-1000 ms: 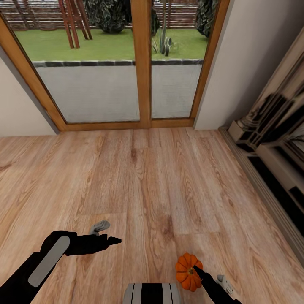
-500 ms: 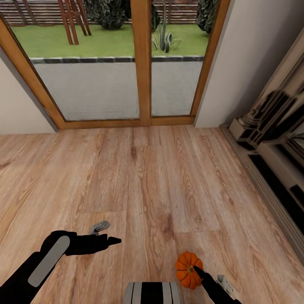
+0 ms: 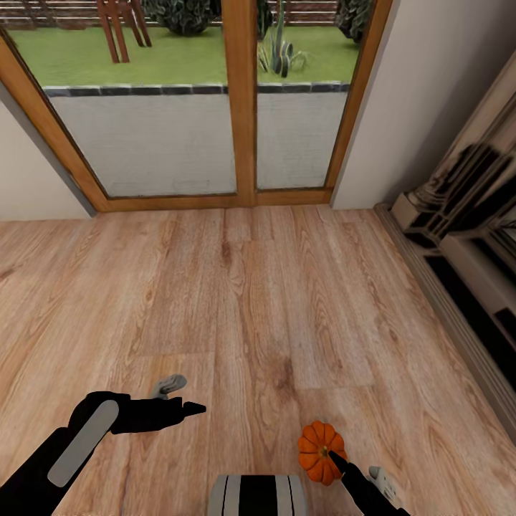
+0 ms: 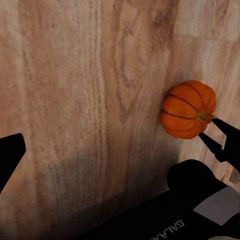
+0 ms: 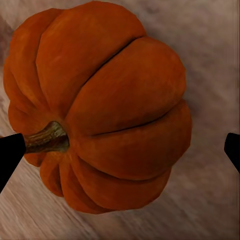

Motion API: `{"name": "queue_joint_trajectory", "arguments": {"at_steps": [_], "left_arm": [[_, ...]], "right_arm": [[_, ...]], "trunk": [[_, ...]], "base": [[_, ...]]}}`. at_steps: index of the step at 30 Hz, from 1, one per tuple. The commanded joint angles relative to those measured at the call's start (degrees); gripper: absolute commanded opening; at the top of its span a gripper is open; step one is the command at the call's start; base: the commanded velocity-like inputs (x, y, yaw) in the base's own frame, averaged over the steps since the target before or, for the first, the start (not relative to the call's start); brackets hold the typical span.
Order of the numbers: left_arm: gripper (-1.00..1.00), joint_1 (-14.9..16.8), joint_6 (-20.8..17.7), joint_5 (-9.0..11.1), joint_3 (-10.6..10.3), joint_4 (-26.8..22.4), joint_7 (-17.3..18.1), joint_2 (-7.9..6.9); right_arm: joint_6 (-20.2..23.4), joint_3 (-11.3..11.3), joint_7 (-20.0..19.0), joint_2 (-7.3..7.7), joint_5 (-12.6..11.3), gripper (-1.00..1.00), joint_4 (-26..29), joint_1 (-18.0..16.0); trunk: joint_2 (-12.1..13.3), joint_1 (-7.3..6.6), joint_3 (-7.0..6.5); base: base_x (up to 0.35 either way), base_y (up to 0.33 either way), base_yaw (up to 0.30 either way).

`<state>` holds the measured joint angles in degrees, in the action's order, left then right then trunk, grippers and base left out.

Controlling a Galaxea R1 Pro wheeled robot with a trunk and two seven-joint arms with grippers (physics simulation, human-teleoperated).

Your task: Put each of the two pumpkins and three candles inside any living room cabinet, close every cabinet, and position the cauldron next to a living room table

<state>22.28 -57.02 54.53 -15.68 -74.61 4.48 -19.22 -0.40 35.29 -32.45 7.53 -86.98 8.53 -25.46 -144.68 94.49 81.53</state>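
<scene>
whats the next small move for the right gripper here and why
Probably close the right gripper. In the right wrist view its fingers stand open on either side of the pumpkin, one tip at the stem, the other clear of the far side. The pumpkin appears to rest on the floor.

My left arm reaches forward low on my left side, forearm angled inward, and my left gripper (image 3: 179,400) hangs with its two fingers spread apart, nothing between them. My right arm comes up from the lower right, and my right gripper (image 5: 120,150) has its dark fingertips (image 5: 9,155) set wide on either side of the pumpkin (image 3: 320,451), one tip at the stem.
</scene>
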Motion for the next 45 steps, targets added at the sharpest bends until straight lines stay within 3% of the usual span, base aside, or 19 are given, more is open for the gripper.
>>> {"name": "queue_joint_trajectory", "arguments": {"at_steps": [1, 38, 45], "left_arm": [[1.00, 0.0, -0.1, -0.5, 0.0, 0.0, 0.5, -0.03], [1.00, 0.0, 0.0, -0.5, -0.1, 0.3, 0.4, 0.26], [1.00, 0.0, 0.0, -0.5, -0.1, 0.2, 0.4, 0.24]], "right_arm": [[0.0, 0.5, -0.2, 0.03, -0.6, 1.00, 0.0, 0.0], [0.0, 0.6, -0.1, -0.04, -0.6, 1.00, 0.0, 0.0], [-0.1, 0.6, 1.1, -0.01, -0.6, 1.00, 0.0, 0.0]], "trunk": [[0.0, -0.01, 0.04], [0.0, -0.01, 0.04], [-0.1, 0.09, 0.92]], "base": [[0.000, 0.000, 0.000], [0.023, 0.011, 0.000], [0.000, 0.000, 0.000]]}}
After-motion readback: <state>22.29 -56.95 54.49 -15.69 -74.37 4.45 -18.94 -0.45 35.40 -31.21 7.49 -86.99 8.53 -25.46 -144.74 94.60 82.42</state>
